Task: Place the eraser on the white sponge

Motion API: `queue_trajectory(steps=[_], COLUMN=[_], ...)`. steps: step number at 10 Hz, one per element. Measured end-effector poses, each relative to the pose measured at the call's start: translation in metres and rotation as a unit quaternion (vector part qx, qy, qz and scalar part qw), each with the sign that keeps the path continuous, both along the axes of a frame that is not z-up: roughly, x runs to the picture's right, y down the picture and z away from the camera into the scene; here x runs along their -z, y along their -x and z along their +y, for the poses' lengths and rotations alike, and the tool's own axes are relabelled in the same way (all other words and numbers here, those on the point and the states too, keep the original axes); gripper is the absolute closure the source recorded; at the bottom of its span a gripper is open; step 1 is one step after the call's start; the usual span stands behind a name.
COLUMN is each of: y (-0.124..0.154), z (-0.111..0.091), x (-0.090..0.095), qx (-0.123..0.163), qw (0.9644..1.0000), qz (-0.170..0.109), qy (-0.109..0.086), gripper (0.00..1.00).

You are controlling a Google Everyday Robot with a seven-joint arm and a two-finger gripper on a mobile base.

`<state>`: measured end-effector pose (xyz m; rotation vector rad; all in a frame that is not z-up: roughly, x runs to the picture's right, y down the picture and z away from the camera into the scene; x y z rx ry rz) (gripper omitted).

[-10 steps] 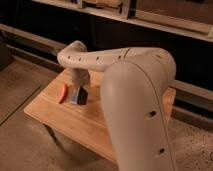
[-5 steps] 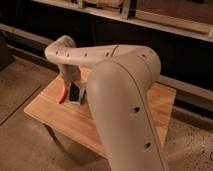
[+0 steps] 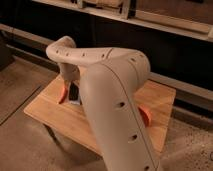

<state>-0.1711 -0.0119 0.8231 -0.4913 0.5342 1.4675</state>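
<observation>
My arm fills the middle of the camera view, bending at the elbow and reaching down to the left part of the wooden table [image 3: 160, 100]. The gripper [image 3: 72, 86] hangs at its end, mostly hidden by the wrist, and shows as a small dark block. Whether the gripper touches or holds the eraser I cannot tell. A pale sliver that looks like the white sponge [image 3: 75, 101] shows just under the block. An orange-red curved piece [image 3: 62, 94] lies to the left of them.
Another orange thing [image 3: 145, 116] peeks out to the right of my forearm near the table's front right. Dark shelving [image 3: 150, 20] runs behind the table. Concrete floor [image 3: 20, 85] lies to the left and in front.
My arm has swung a little to the left and now covers less of the table's right. The orange-red piece has stayed on the left part of the table.
</observation>
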Motion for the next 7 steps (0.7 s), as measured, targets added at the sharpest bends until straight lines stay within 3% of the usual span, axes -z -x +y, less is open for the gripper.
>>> queue_trajectory(steps=[7], y=[-0.015], z=[0.001], x=[-0.025], qx=[-0.019], qw=[0.9997], qz=[0.002], qy=[0.016], gripper=[1.0])
